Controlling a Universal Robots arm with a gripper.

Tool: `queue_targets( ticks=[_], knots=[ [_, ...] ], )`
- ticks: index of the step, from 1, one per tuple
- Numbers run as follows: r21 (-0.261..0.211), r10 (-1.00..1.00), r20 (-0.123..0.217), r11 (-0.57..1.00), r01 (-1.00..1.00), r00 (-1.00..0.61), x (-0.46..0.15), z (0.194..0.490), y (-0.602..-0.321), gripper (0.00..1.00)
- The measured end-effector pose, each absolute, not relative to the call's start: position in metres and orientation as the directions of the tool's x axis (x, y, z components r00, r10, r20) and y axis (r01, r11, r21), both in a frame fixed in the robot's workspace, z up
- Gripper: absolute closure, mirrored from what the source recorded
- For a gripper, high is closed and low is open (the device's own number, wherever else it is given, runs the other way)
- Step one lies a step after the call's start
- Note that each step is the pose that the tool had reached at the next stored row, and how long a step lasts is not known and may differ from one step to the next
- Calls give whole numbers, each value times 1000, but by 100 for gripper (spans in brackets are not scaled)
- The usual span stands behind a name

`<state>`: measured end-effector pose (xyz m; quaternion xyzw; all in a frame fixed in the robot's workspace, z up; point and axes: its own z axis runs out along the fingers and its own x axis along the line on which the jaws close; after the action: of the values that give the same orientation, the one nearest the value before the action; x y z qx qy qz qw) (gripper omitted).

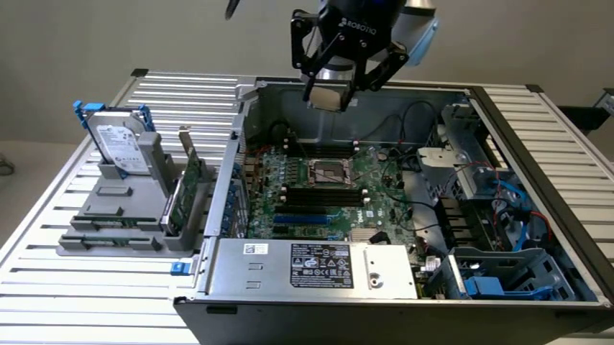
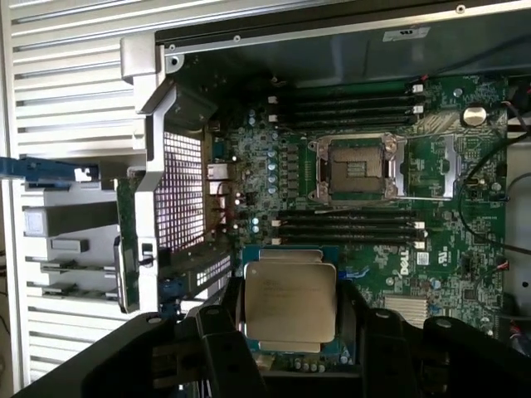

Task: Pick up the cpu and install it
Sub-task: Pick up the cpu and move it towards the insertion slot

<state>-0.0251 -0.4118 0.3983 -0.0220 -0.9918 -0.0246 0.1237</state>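
Cpu (image 2: 290, 305), one chip, is clamped by two opposite edges between the two fingers (image 2: 217, 332) of the gripper (image 1: 336, 86). It hangs in the air over the open computer case (image 1: 537, 136), near its far wall and well above the single socket (image 2: 358, 168) on the motherboard (image 1: 389, 205). In the wrist view the black fingers hide the chip's side edges and near rim. The arm is cut off at the exterior view's upper edge. One hard drive (image 1: 120, 147) stands upright in a grey rack (image 1: 115, 215) outside the case.
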Motion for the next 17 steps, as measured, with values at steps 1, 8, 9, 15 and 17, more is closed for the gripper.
queue_targets(
  ticks=[1,8,9,15,17],
  knots=[
    [44,38,246,998,50,-968,-25,397,-410,45],
    [44,35,246,998,47,-969,-23,385,-387,45],
    [44,34,246,998,46,-969,-23,384,-384,45],
    [41,29,232,998,40,-972,-21,376,-368,45],
    [41,23,215,999,32,-976,-21,375,-366,45]
  ],
)
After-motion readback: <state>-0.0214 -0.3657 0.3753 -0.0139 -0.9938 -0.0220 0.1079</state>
